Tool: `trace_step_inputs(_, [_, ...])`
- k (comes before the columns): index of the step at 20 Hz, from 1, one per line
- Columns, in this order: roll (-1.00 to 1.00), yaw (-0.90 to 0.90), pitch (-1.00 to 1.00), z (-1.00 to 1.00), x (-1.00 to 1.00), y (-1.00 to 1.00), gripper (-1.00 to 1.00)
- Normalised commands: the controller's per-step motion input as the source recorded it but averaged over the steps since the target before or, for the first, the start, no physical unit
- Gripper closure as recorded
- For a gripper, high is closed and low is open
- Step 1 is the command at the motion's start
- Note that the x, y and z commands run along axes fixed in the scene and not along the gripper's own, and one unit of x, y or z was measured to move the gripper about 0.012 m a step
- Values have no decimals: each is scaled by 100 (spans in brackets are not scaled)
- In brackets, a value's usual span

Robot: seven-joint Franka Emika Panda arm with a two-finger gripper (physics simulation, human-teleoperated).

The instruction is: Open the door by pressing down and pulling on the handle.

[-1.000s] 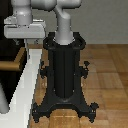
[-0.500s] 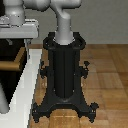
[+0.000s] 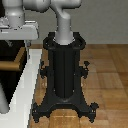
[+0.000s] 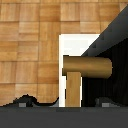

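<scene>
Claw (image 3: 31, 41) hangs at the exterior view's upper left, just above the handle; only pale grey housing and a hint of a finger show there, and the wrist view gives nothing but dark finger tips along its lower margin. Cannot tell how wide the jaws stand. Nothing appears held.

Handle (image 4: 82, 72): tan lever, one thick bar lying crosswise, a thinner arm joining it at a right angle. In the wrist view it sits directly under the camera, against the door's pale edge. In the exterior view it shows as a small tan bend (image 3: 16, 60) at the far left, below the claw.

Door (image 4: 107, 47): black panel with white-grey edge strip, partly seen in both views; looks closed, though the frames do not show the latch.

Wooden floor (image 4: 30, 45) beneath. Black robot pedestal (image 3: 64, 70) fills the middle of the exterior view.

Judgement: approach stage, contact not yet made. To do the step well, lower straight onto the crosswise bar, away from its joint with the thinner arm, so the press gets good leverage. Press until the lever turns fully, then pull away from the panel while holding it down. Risk: fingers sliding off the rounded bar if contact lands off-centre.
</scene>
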Motion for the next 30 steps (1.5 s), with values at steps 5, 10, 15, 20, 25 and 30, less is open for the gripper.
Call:
trace_step_inputs(5, [0, 0, 0, -20, 0, 0, -100])
trace_step_inputs(10, [0, 0, 0, -60, 0, 0, -100])
trace_step_inputs(15, [0, 0, 0, -40, 0, 0, -100])
trace_step_inputs(20, [0, 0, 0, -20, 0, 0, -100])
trace_step_inputs(25, [0, 0, 0, 0, 0, 0, -100])
trace_step_inputs(30, [0, 0, 0, 0, 0, 0, 100])
